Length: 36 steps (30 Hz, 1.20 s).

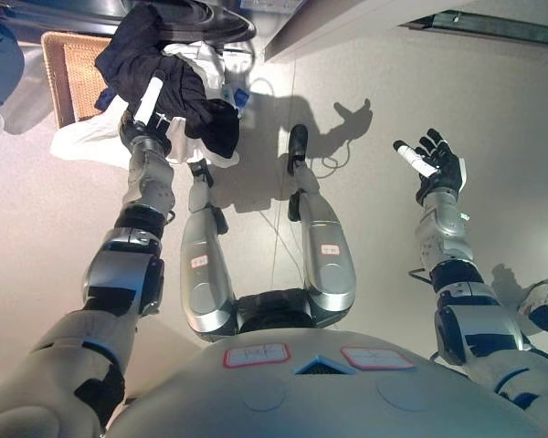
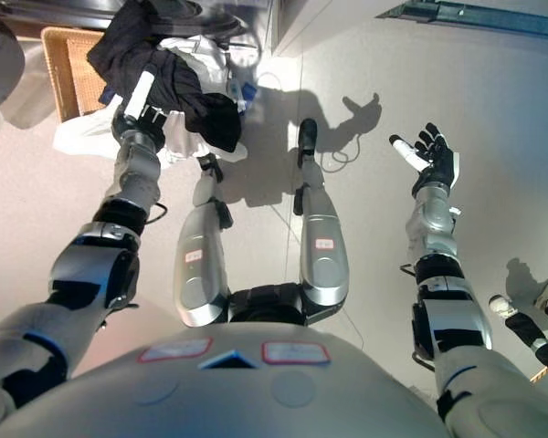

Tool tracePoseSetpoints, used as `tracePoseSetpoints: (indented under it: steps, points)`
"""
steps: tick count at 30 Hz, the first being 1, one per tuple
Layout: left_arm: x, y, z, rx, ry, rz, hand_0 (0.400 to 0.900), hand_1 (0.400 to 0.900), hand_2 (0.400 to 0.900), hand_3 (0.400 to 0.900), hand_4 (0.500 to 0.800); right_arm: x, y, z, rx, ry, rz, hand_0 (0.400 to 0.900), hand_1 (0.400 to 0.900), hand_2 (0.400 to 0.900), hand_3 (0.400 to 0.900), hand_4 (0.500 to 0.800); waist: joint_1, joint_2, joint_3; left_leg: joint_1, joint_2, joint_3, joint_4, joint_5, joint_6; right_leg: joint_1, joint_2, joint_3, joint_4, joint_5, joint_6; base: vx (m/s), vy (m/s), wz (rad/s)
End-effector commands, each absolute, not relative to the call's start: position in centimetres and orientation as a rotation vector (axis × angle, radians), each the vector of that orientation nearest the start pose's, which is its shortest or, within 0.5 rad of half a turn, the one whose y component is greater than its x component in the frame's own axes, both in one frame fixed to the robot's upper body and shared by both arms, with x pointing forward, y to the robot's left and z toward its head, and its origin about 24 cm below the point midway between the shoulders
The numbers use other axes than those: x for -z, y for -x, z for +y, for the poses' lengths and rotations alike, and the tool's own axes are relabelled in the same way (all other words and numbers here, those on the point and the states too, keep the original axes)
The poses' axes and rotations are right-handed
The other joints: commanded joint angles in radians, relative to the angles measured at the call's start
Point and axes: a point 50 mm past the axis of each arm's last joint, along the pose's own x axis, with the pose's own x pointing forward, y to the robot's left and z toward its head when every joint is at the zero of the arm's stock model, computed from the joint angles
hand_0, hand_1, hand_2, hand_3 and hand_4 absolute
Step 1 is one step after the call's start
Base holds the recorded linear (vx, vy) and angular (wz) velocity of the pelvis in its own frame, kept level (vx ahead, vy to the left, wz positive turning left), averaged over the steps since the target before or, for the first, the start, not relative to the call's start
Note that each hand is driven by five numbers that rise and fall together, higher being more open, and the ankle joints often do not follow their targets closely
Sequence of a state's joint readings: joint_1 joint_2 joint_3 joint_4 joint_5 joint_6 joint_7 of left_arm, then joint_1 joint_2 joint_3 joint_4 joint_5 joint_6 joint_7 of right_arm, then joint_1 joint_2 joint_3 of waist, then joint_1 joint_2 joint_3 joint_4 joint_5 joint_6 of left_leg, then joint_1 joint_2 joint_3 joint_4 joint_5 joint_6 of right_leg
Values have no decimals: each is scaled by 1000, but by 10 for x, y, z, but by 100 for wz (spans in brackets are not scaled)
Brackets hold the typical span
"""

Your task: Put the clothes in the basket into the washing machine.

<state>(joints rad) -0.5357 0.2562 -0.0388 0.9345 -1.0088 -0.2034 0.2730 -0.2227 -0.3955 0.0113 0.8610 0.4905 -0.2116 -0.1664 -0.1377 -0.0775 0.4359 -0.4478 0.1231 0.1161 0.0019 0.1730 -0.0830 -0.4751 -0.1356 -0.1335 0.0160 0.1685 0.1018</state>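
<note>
Above the wicker basket [image 1: 68, 68], dark clothes [image 1: 164, 68] are gripped by the left hand [image 1: 146, 114]; the right hand [image 1: 434, 164] is held slack. Transfer to the washing machine seems next.

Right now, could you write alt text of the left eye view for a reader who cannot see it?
The robot's left hand grips a dark garment with white cloth under it, beside a woven wicker basket. The right hand hangs open and empty over the pale floor.

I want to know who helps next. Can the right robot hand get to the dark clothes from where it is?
Probably not yet. The right robot hand is open and held up far off on the other side, holding nothing. The dark clothes are already bunched in the left robot hand, over by the wicker basket.
</note>
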Motion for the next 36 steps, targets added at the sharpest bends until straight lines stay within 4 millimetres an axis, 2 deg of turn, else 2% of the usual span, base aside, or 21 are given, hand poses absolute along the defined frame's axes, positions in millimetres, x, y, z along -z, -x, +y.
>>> tracePoseSetpoints:
  steps: [1, 5, 16, 18, 23, 26, 36]
  points:
    - [-28, -336, 226, -531, 753, 46, 400, 400, 400, 400, 500, 59, -201, -319, 605, 6, 449, 900, 900, 900, 900, 800, 2, 13, -167, -45, 20, -70, 28, -15, -39, -1, 0, -22, 53, -60, 39, 33, -12, 2]
    - [-31, -336, 221, -524, 786, 24, 400, 400, 400, 400, 500, 63, -196, -318, 603, 8, 468, 900, 900, 900, 900, 800, 5, 16, -176, -31, 24, -72, 33, -21, -40, 14, 2, -23, 59, -68, 35, 7, -4, 1]
    - [-43, -334, 233, -591, 900, -84, 400, 400, 400, 400, 500, 62, -191, -318, 605, 12, 458, 900, 900, 900, 900, 800, 3, 18, -201, -20, 32, -69, 32, -27, -40, 20, 6, -17, 53, -69, 36, 5, -3, -2]
    - [-56, -335, 235, -596, 929, -157, 400, 400, 400, 400, 500, 61, -190, -319, 612, 12, 450, 900, 900, 900, 900, 800, 3, 16, -203, -22, 33, -70, 35, -28, -40, 19, 7, -17, 54, -70, 36, 0, 0, 0]
    - [-70, -333, 244, -626, 962, -245, 400, 400, 400, 400, 500, 60, -187, -319, 626, 11, 441, 900, 900, 900, 900, 800, 1, 12, -211, -28, 37, -73, 43, -32, -40, 14, 9, -16, 57, -73, 33, 0, 0, 0]
    - [-86, -333, 249, -615, 977, -325, 400, 400, 400, 400, 500, 60, -186, -319, 626, 6, 438, 900, 900, 900, 900, 800, 3, 12, -214, -32, 38, -74, 47, -34, -41, 14, 9, -17, 57, -73, 33, 0, 0, 0]
    - [-117, -332, 264, -601, 927, -460, 400, 400, 400, 400, 500, 58, -186, -320, 602, 17, 430, 900, 900, 900, 900, 800, 4, 18, -227, -44, 39, -79, 63, -42, -43, 11, 6, -21, 64, -78, 32, 0, 0, 0]
